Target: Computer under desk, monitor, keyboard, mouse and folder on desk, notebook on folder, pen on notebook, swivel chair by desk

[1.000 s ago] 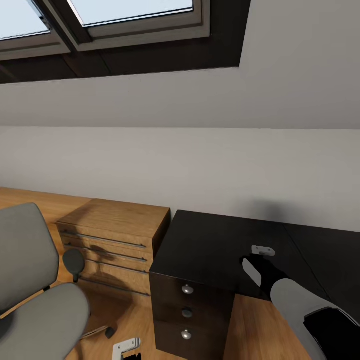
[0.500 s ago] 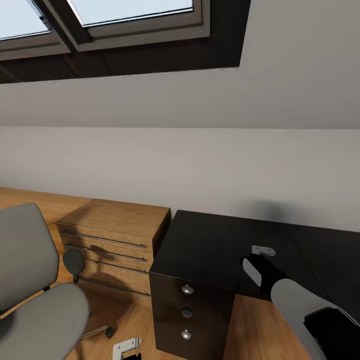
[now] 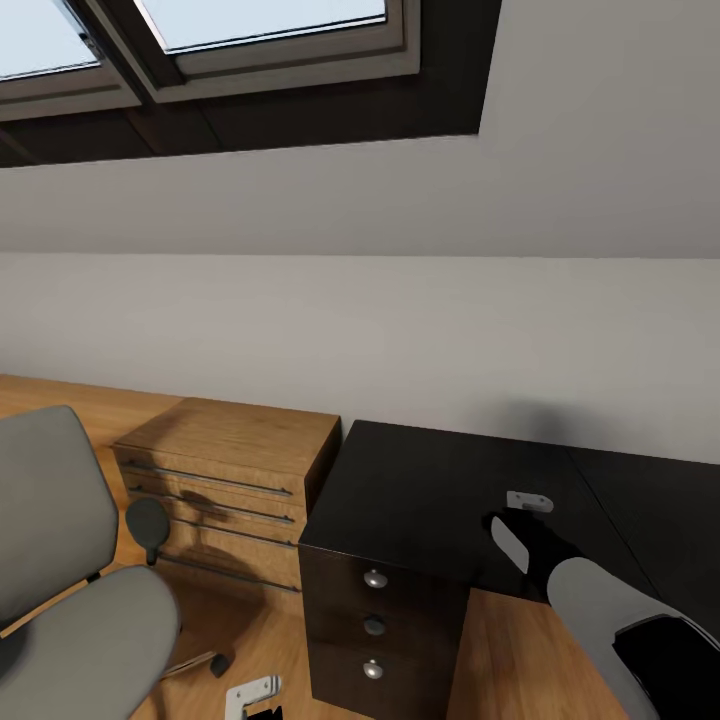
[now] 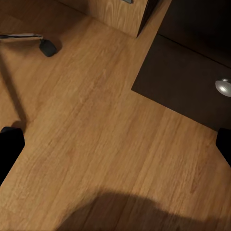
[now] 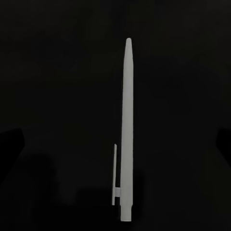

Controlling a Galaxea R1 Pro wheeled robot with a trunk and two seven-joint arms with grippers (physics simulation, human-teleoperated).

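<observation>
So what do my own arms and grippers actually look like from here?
In the head view the right arm is a smooth light-grey rounded shell with black sections at the wrist and near the elbow, and a small pale-grey bracket at the right gripper. The left gripper shows a similar pale-grey bracket on black. In the wrist views the fingertips are plain matte black. No cables or markings are visible.

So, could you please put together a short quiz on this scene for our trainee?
1. True or false: the pen lies on the black desk.
2. In the head view, what stands just left of the desk? A) a wooden drawer unit B) a bed C) a bookshelf
3. Which hand hangs over the bare floor?
Key: 1 true; 2 A; 3 the left hand.
</observation>
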